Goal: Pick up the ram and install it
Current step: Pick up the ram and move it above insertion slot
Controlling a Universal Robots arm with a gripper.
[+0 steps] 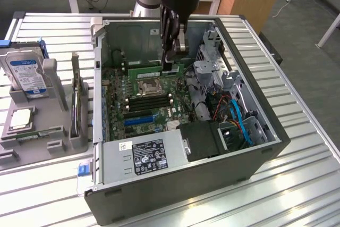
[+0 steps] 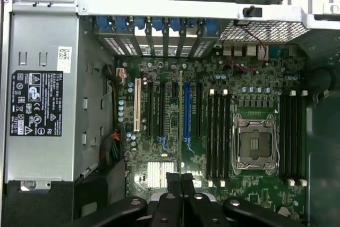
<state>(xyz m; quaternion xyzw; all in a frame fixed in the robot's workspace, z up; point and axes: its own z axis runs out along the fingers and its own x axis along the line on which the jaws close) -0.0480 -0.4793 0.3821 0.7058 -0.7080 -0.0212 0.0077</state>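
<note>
The ram [image 1: 144,70] is a long green stick that my gripper [image 1: 171,63] is shut on. It hangs level inside the open computer case, above the motherboard [image 1: 159,112] and over the blue expansion slot. In the wrist view the ram [image 2: 180,120] appears edge-on as a thin line running out from between my shut fingertips, with the gripper [image 2: 180,176] over the blue expansion slot. Empty black memory slots [image 2: 218,131] lie beside the socket [image 2: 256,144], with more [image 2: 292,131] on its other side.
The power supply [image 1: 143,155] fills the near end of the case, with a drive cage [image 1: 212,62] and blue and orange cables [image 1: 236,118] at the exterior view's right. A grey holder [image 1: 50,131] at the left carries a hard drive [image 1: 26,70] and a silver processor chip [image 1: 20,118].
</note>
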